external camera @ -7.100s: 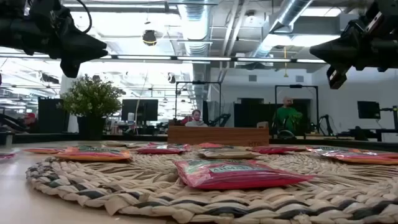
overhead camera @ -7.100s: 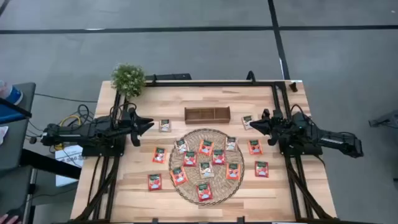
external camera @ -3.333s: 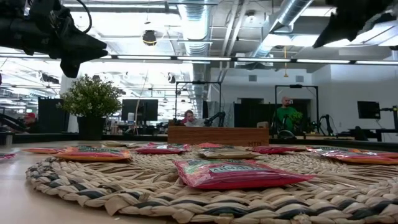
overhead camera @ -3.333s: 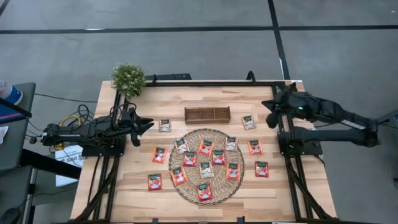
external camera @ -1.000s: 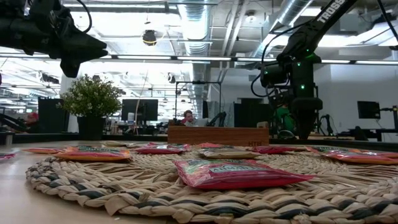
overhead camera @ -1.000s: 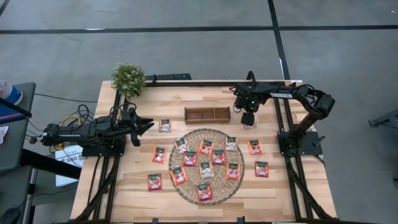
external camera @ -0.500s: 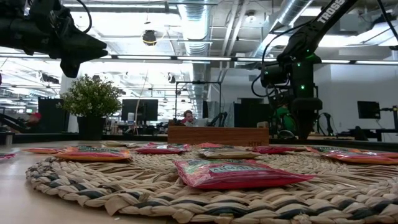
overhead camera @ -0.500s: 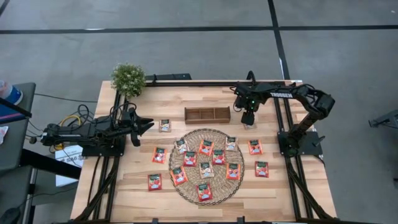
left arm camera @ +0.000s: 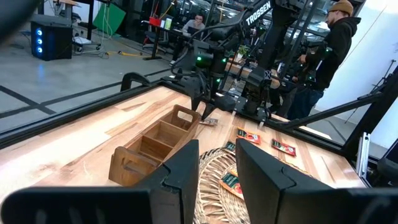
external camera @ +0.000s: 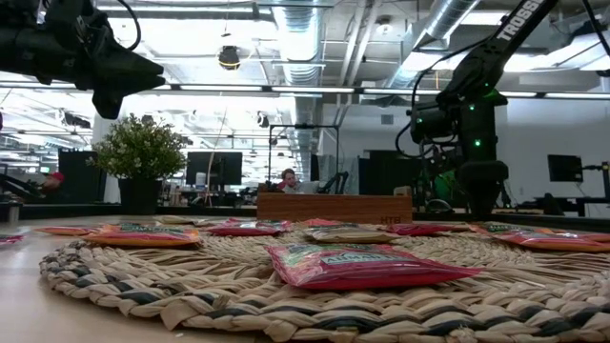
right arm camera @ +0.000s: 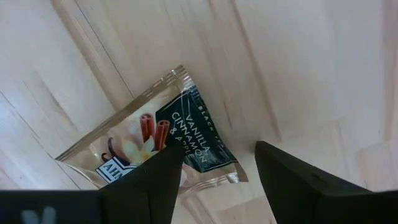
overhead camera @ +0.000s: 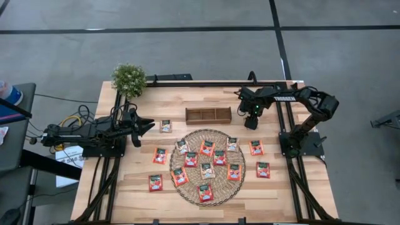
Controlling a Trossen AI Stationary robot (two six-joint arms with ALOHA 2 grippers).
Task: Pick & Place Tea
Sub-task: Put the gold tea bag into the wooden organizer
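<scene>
A glossy, crinkled foil-like pale beige tea sachet point(right arm camera: 151, 145) lay on the pale, matt, grained wooden tabletop point(right arm camera: 298, 68). The round mat point(external camera: 172, 286) was coarse woven fibre; the brown three-compartment tray point(left arm camera: 155, 144) was smooth wood.

Wooden three-compartment tray point(overhead camera: 208, 115) at worktop point(overhead camera: 187, 97) centre-rear. Round woven mat point(overhead camera: 187, 187) just in front of it. Potted plant point(overhead camera: 129, 79) at rear-left corner. Person in dark hoodie point(left arm camera: 336, 46) stands beyond worktop; another person point(external camera: 288, 180) seated farther back.
</scene>
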